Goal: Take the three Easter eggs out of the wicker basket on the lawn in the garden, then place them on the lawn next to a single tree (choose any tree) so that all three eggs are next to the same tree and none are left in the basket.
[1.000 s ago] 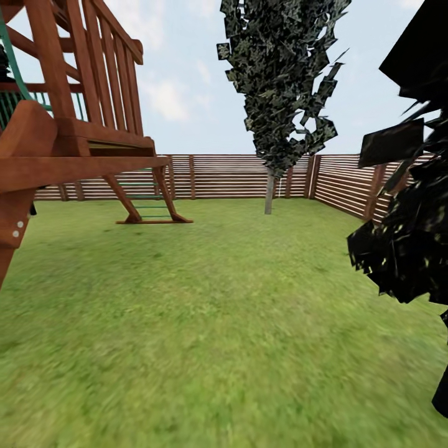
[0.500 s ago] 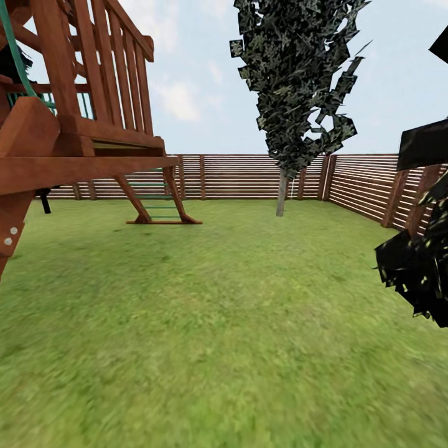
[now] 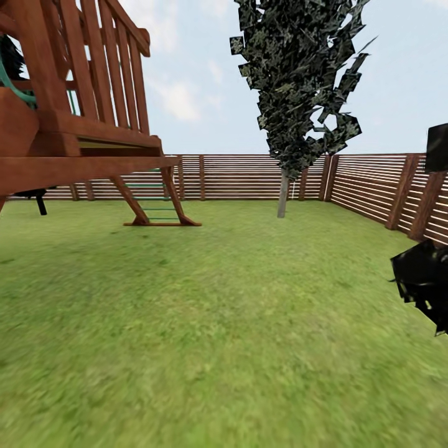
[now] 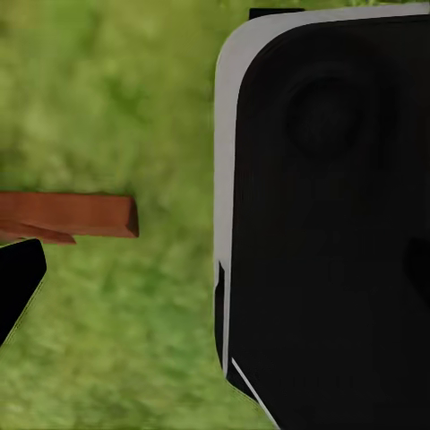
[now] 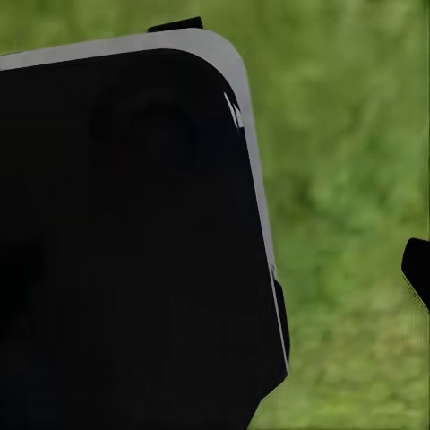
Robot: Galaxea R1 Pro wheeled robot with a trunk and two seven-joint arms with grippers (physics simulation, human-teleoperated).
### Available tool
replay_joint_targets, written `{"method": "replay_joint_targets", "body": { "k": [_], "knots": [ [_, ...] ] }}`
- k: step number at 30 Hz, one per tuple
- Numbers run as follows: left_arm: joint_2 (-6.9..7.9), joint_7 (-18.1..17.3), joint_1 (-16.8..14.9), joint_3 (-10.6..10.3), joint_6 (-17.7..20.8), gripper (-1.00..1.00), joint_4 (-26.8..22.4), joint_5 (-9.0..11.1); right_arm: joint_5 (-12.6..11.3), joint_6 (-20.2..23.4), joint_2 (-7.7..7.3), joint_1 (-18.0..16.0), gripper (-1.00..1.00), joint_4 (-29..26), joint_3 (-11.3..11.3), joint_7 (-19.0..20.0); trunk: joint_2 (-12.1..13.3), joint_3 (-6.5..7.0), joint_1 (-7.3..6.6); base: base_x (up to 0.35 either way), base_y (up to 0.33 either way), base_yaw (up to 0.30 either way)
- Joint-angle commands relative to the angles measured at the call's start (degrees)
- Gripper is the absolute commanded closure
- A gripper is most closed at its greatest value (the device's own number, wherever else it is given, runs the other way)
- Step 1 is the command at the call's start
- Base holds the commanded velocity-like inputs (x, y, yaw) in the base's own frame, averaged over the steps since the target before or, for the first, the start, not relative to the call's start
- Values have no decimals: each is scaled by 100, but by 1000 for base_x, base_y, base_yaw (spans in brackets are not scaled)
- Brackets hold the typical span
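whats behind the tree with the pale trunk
Behind the tree runs the brown slatted fence, meeting a second stretch at a corner just right of the trunk. The trunk and leaves cover part of the slats.

The wooden play tower (image 3: pixel 74 118) is cut off at the head view's left edge, the near-black tree (image 3: pixel 426 283) at its right; the tree (image 3: pixel 298 81) is cropped above.

Open grass (image 3: pixel 236 323) underfoot, mottled green, flat, running back to a brown slatted wooden fence (image 3: pixel 249 177) that turns a corner at far right. Wooden play tower (image 3: pixel 74 124) at left, reddish-brown, railed deck, green-runged ladder (image 3: pixel 155 202) leaning to the ground. Near-black foliage (image 3: pixel 426 286) at the right edge. Sky (image 3: pixel 193 74) pale blue, thin cloud; even daylight.
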Motion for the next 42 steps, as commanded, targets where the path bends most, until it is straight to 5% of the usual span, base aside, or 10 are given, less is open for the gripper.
{"method": "replay_joint_targets", "body": {
  "k": [1,42],
  "knots": [
    [1,4,4,3,1,-100,-13,1,-38,-19,1,-9,-100,17,12,-2,-2,-5,3,328,0,0],
    [2,4,4,3,1,-100,-13,1,-37,-19,1,-9,-100,17,12,2,-2,-5,3,328,0,0]
  ]
}}
